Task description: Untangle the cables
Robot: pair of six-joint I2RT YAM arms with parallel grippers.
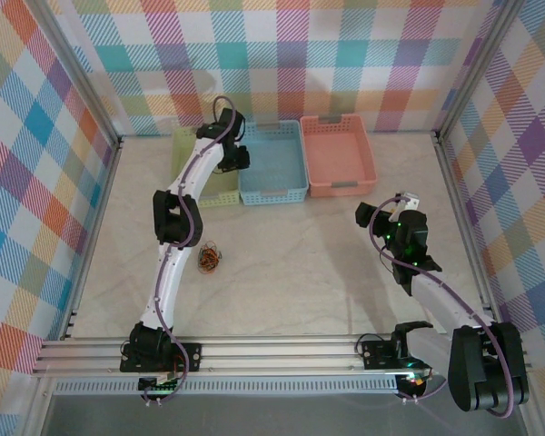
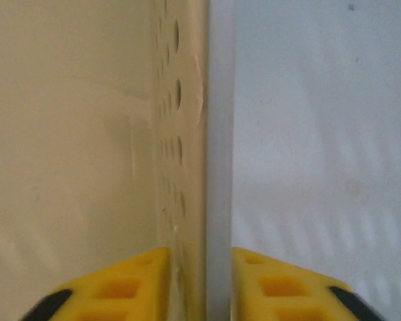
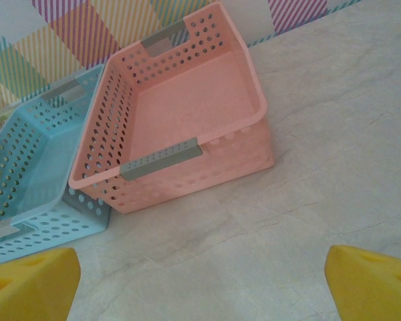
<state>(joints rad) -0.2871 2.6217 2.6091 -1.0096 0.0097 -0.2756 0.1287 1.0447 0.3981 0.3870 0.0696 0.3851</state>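
The cables [image 1: 209,257] lie as one small clump of orange, red and dark wires on the table, just right of the left arm's middle section. No gripper touches them. My left gripper [image 1: 234,160] is far behind them, over the seam between the green basket [image 1: 189,153] and the blue basket [image 1: 272,163]. In the left wrist view its yellow fingers [image 2: 130,287] press on both sides of the two adjoining walls, the green wall [image 2: 180,134] and the blue rim [image 2: 220,134]. My right gripper [image 1: 374,214] hovers wide open over bare table, nothing between its fingers [image 3: 33,284].
Three baskets stand in a row at the back: green, blue and pink [image 1: 338,154]. The right wrist view shows the pink basket [image 3: 187,100] and the blue basket [image 3: 33,154] ahead, both without contents. Aluminium frame rails border the table at the left, right and front.
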